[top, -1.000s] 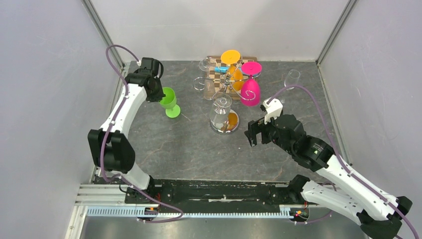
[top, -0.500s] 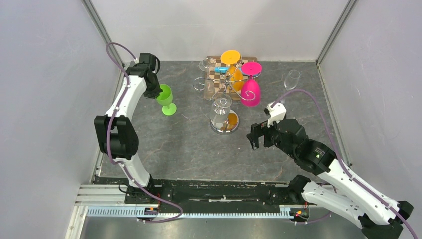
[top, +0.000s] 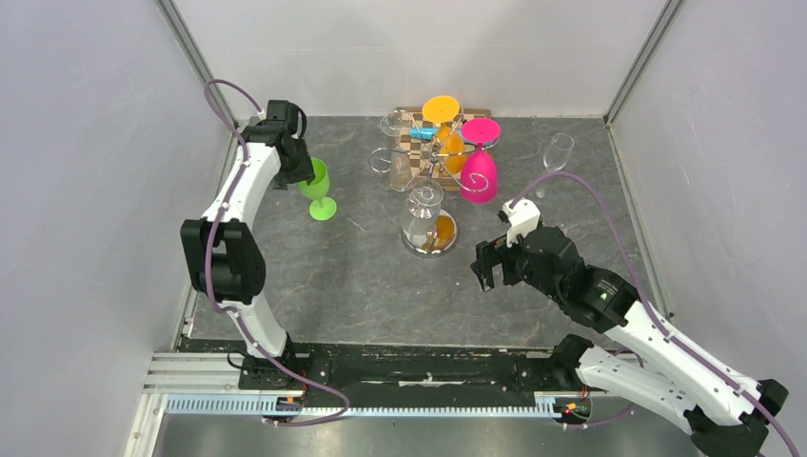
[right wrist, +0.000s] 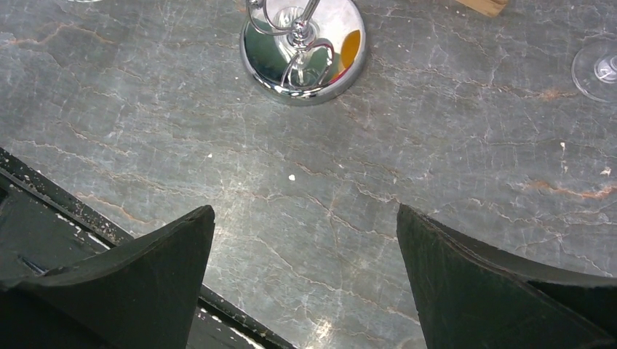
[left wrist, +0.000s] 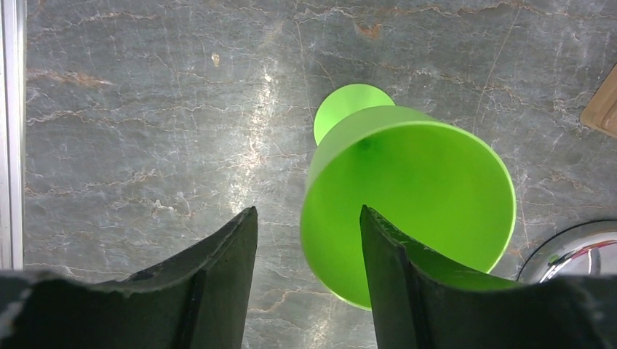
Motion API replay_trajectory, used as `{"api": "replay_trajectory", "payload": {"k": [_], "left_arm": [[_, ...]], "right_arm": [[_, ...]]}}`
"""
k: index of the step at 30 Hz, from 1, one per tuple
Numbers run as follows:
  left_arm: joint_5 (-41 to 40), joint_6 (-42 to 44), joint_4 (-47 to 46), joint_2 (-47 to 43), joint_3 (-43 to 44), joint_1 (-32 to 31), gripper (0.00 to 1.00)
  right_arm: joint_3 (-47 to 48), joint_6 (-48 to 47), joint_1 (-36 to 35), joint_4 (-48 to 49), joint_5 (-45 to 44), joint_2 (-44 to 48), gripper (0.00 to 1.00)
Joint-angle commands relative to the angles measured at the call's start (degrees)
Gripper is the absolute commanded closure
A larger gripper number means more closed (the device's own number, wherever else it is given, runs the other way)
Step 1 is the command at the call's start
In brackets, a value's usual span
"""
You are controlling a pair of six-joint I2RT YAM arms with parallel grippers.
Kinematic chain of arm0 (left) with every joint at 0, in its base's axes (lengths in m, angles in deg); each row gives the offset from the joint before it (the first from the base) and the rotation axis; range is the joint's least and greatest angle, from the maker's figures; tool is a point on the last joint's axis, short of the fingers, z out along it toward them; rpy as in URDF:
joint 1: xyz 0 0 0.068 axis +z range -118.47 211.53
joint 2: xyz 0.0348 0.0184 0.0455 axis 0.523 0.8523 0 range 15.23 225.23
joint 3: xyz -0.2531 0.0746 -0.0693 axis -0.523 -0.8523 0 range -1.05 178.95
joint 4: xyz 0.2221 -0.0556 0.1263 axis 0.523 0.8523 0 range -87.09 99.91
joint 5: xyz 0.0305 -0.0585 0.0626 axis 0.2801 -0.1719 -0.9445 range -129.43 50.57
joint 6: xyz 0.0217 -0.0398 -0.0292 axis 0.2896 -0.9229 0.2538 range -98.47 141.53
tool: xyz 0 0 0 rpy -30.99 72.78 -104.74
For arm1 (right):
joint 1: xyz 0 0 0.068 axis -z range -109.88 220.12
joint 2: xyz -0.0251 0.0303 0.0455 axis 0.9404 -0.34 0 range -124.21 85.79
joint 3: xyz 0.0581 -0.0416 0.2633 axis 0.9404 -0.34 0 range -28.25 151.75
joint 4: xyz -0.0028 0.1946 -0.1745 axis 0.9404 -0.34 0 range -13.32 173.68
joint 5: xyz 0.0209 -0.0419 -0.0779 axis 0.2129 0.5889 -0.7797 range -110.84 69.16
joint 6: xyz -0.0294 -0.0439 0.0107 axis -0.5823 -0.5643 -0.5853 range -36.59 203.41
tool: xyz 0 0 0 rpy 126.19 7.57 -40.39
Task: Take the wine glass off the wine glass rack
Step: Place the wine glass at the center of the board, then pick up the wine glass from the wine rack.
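The left fingers (left wrist: pixel 218 276) have just sprung apart around the bright green plastic wine glass (left wrist: pixel 415 189), now standing free on the grey stone tabletop (top: pixel 362 276) left of the shiny chrome wire rack (top: pixel 430 238), seemingly about to be picked up, while the right fingers (right wrist: pixel 145 276) gape empty.

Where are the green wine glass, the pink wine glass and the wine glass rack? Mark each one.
green wine glass (left wrist: pixel 407 196), left wrist view, inside wall of its bowl.
pink wine glass (top: pixel 479 179), top external view, its upside-down bowl.
wine glass rack (right wrist: pixel 313 73), right wrist view, its round chrome base.
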Motion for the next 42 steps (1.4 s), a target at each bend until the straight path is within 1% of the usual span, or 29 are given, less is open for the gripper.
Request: {"api": "replay_trajectory", "payload": {"k": [1,3,5,12,18,19,25,32,36,42], "left_arm": [[0.4,2.4,0.0,-4.8,2.1,0.1,0.36],[1.1,2.5,0.1,-6.5,1.8,0.2,0.29],[1.8,2.4,0.0,-8.4,1.3,0.2,0.25],[7.6,3.2,-2.9,-17.1,-5.0,0.1,0.21],[11.6,3.2,-5.1,-24.9,-11.2,0.1,0.23],[13.5,3.1,-5.5,-26.1,-12.2,0.1,0.23],[19.5,2.7,-7.0,-33.1,-17.4,-0.1,0.26],[26.2,1.9,-9.0,-39.1,-24.5,-1.4,0.29],[27.3,2.3,-11.3,-42.0,-29.5,-2.8,0.30],[29.3,2.2,-15.4,-45.0,-36.3,-3.7,0.32]], "right_arm": [[3.1,-1.4,0.1,-0.6,-0.8,-0.4,0.02],[4.3,-1.6,0.1,-1.2,-1.7,-0.5,0.02],[5.3,-2.2,0.1,-1.4,-2.2,-0.4,0.02],[9.5,-2.1,0.1,-2.5,-4.4,0.0,0.02],[16.5,-3.4,0.1,-4.9,-8.5,-1.1,0.02],[17.7,-3.4,0.1,-5.4,-8.3,-1.5,0.02],[25.0,-1.9,0.1,-6.5,-3.0,-5.1,0.06],[30.2,4.1,0.1,-4.7,5.8,-9.2,0.11],[30.3,9.8,0.1,-2.0,9.8,-10.6,0.14],[25.8,20.5,0.1,6.2,14.7,-10.8,0.25]]}}
